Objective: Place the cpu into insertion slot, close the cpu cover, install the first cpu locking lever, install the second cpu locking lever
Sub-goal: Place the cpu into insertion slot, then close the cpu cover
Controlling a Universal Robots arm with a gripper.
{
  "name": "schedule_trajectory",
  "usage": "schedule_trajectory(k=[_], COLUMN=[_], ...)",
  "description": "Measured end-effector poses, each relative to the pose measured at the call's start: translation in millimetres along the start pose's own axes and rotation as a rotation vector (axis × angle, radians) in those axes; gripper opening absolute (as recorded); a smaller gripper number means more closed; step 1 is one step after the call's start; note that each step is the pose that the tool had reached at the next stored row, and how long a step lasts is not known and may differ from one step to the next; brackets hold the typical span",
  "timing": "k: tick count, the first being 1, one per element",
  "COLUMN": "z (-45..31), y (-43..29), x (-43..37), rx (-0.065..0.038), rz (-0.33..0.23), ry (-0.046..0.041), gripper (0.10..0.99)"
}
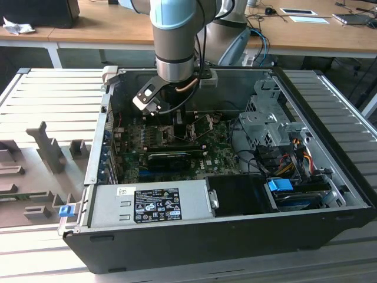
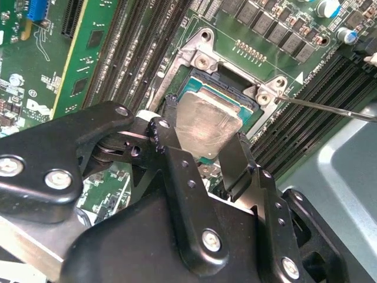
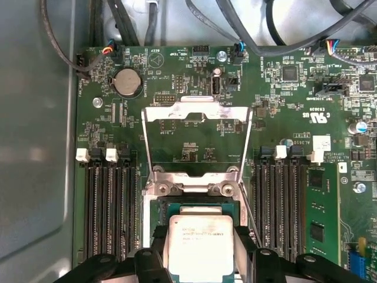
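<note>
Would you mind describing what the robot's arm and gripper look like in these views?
The arm is a thick silver-grey cylinder with pale blue joint covers and a dark band at its wrist; a black cable runs down its side. The gripper is matte black, built of flat angular linkage plates joined by silver screws, narrowing to two slim fingers.

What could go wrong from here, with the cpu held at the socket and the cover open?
The gripper grips the cpu right over the insertion slot. If it goes down slightly off-square, it might seat crooked and stress the contacts. A thin locking lever lies close beside the slot, where a finger could snag it. The cpu cover is open just past the slot, and a bump might swing it down early.
</note>
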State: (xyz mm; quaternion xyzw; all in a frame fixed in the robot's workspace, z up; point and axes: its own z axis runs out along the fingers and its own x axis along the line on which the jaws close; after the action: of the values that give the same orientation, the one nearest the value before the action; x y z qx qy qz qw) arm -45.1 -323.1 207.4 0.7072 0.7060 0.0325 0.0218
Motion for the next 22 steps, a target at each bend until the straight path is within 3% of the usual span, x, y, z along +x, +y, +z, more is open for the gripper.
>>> schedule_trajectory(k=[6,8,9,11,13,18,22], z=[3.6,3.9,-2.1,-9.7,-12.8,-15.3,-22.1], y=[-0.3,-0.3,0.1,1.0,1.3,1.4,2.0], x=[3.7,3.7,3.8,3.8,3.9,3.9,4.0], rx=[0.0,0.0,0.002,0.01,0.012,0.014,0.017], rz=[0.0,0.0,0.0,0.0,0.0,0.0,0.0], ry=[0.0,-0.0001,0.0,0.0,-0.0001,0.0001,0.0001], gripper=[0.529,0.604,0.604,0.22,0.106,0.106,0.106])
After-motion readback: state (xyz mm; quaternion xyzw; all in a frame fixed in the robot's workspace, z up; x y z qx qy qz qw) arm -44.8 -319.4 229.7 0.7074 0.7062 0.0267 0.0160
